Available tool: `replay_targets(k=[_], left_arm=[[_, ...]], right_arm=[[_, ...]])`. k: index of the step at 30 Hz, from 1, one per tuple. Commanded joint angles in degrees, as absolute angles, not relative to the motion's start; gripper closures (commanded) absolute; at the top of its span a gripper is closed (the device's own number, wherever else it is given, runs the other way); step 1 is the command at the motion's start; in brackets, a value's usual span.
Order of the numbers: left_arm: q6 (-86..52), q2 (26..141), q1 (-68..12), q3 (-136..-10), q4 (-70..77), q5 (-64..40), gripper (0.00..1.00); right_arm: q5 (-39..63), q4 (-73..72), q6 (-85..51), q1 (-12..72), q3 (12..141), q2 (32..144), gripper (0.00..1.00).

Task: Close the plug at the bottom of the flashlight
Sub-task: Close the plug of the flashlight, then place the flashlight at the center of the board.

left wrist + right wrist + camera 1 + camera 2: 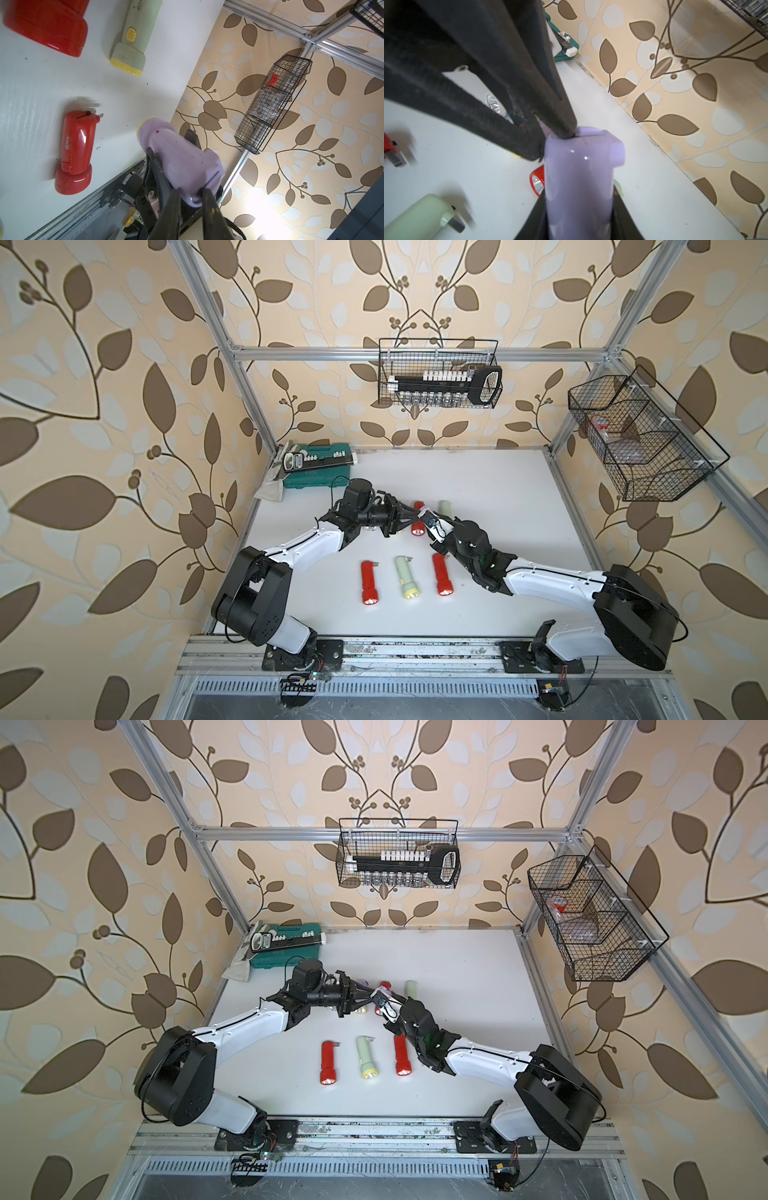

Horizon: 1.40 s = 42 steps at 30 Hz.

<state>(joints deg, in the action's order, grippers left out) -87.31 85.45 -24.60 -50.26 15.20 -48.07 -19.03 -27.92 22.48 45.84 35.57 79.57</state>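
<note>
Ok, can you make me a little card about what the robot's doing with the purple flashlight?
held thing: purple flashlight, up off the table
right gripper: clamped round its body
left gripper: slightly open and opening, at its bottom end
also on table: red flashlights and pale green flashlights, at least five in all
back corner: green tool case

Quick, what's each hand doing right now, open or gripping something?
Left hand: slightly open and opening, holding nothing, at the bottom end of the purple flashlight.
Right hand: closed around its body.
</note>
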Motion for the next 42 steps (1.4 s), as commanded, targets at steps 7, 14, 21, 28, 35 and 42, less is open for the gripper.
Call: replay_targets(k=[7,14,21,28,35,42], left_arm=[[-73.9,84.8,-18.5,-55.2,1.8,-47.2,0.49],[-59.1,86.8,-15.9,-64.9,-13.9,-42.0,0.33],[-38.9,86.9,-15.1,-73.7,-29.8,-23.6,0.15],[-29.5,84.5,-14.9,-73.7,-34.2,-8.8,0.01],[-29.1,83.6,-14.5,-72.2,-34.1,-9.3,0.01],[-29.8,84.5,-14.4,-71.4,-32.4,-14.1,0.01]], right_arm=[[-19.6,-27.6,17.9,46.0,33.8,75.6,1.00],[-20.3,-26.4,15.6,45.2,33.0,74.4,1.00],[-16.3,-10.6,-0.1,36.9,39.2,74.5,1.00],[-3.5,10.5,-16.4,22.7,49.7,80.7,1.00],[6.7,22.5,-21.8,12.1,60.3,94.0,1.00],[3.3,28.9,-20.5,12.0,71.5,105.1,1.00]])
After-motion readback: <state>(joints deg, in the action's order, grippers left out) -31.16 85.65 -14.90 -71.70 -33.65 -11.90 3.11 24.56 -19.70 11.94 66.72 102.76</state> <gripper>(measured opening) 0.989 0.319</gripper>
